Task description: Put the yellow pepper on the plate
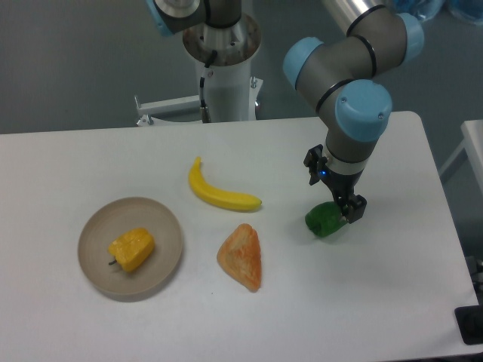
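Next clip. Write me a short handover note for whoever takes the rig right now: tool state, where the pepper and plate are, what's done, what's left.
Tool: well above the table at the right, above the upper right edge of the green pepper; open or shut cannot be told.
Yellow pepper: lying inside the plate, front left of the table.
Done: the yellow pepper is on the plate.
Left: nothing for the placing itself; the tool is already clear of the green pepper.
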Controlling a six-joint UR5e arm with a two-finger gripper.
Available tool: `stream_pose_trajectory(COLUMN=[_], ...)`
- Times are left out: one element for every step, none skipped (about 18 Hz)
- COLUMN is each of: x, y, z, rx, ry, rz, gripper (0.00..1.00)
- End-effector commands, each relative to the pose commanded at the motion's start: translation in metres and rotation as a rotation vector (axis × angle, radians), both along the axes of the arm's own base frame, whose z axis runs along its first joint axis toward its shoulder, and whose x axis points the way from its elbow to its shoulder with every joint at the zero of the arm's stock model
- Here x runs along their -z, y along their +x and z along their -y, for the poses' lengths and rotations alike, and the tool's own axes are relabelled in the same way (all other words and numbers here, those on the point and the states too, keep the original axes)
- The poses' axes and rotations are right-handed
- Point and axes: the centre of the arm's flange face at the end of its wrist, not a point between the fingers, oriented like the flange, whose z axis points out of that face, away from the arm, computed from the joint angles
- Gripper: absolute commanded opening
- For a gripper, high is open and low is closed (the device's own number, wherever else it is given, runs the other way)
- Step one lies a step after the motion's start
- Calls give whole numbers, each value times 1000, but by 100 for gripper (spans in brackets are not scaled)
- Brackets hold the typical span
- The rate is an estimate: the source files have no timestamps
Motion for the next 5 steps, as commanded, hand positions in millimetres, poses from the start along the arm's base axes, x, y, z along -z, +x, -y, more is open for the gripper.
stream_pose_trajectory(x=[0,0,-1,-1,0], y=[0,0,0,0,0], z=[0,0,-1,-1,-1], rx=[0,0,0,0,0], ry=[0,2,4,5,5], rz=[0,2,2,3,3], gripper=[100,100,100,100,100])
